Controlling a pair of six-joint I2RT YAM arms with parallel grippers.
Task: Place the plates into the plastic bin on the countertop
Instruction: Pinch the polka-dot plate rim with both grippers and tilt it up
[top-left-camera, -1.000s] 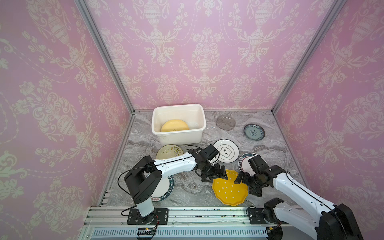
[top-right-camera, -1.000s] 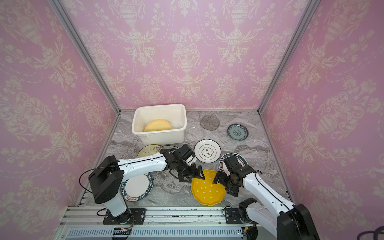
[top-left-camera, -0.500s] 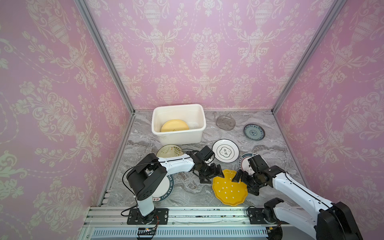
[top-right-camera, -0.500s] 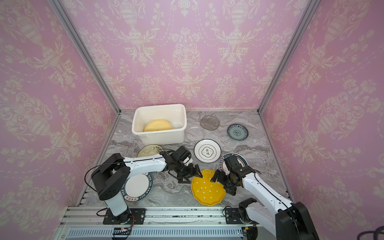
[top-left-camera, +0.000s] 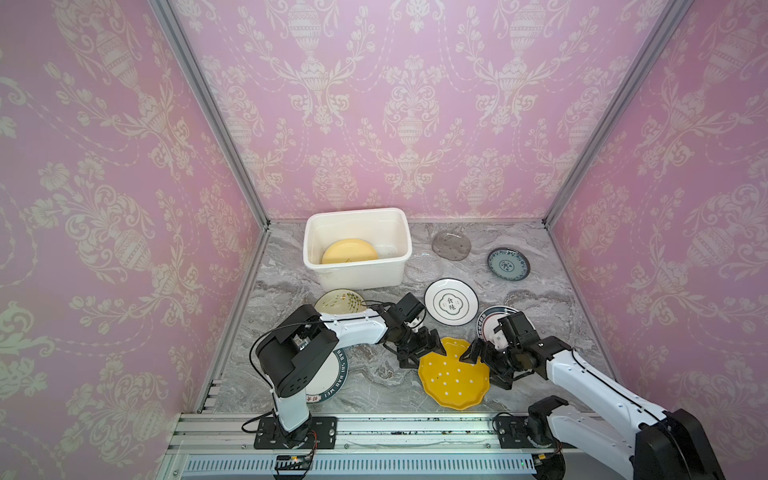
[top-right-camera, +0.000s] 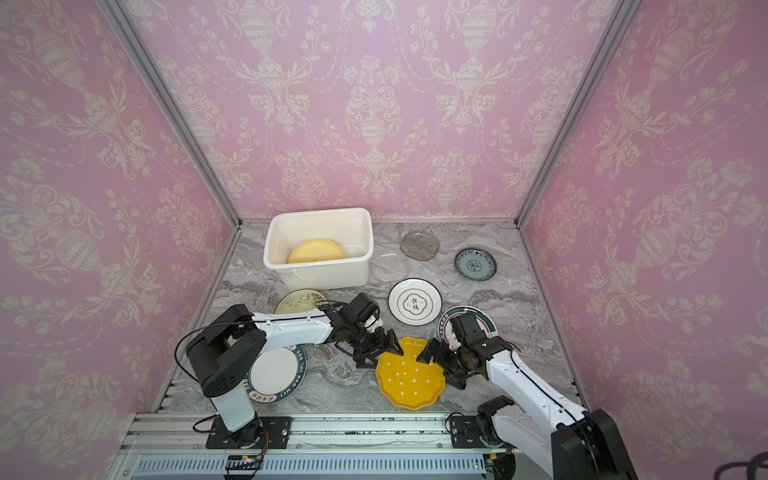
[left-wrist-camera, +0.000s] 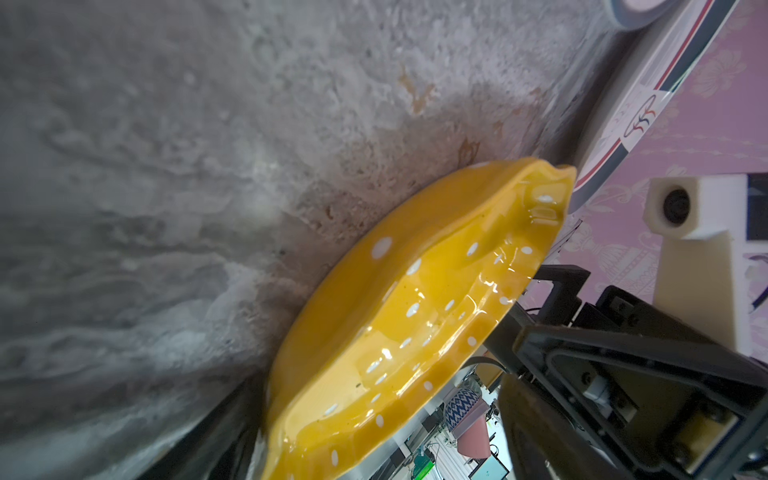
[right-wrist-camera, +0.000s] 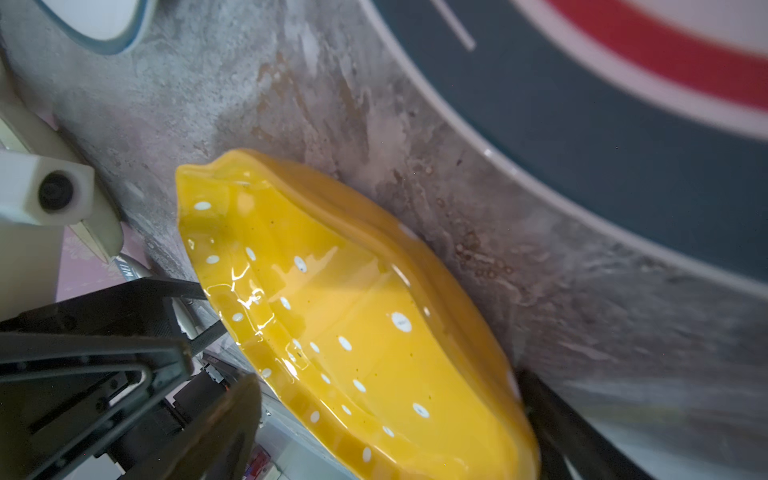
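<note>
**Left pincer.** In both top views the left pincer is released, its jaws spread wide. It sits low over the surface at the rim of the yellow dotted plate, on the side facing the left arm. Whether either finger touches the rim cannot be told.

**Right pincer.** The right pincer is also released, its jaws wide apart. It faces the left pincer from the opposite rim of the same plate. In the right wrist view the plate fills the space ahead of the jaws, with a dark finger on either side of it.

**Yellow dotted plate.** It rests on the surface directly between the two pincers. Neither one is clamped on it. The left wrist view shows its glossy scalloped edge against the grey marble.

**Plastic bin.** The plastic bin stands well beyond the left pincer, toward the back wall. A pale yellow plate lies inside it.

**Other plates, all on the surface:**
- The cream sprigged plate lies behind the left arm, close to the bin.
- A white plate with a lettered rim is partly under that arm.
- A white plate with centre characters lies just beyond both pincers.
- A dark-rimmed plate is partly hidden behind the right pincer.
- Well beyond the right pincer are:
  - the clear glass plate
  - the smoky glass plate
  - the blue-patterned plate
</note>
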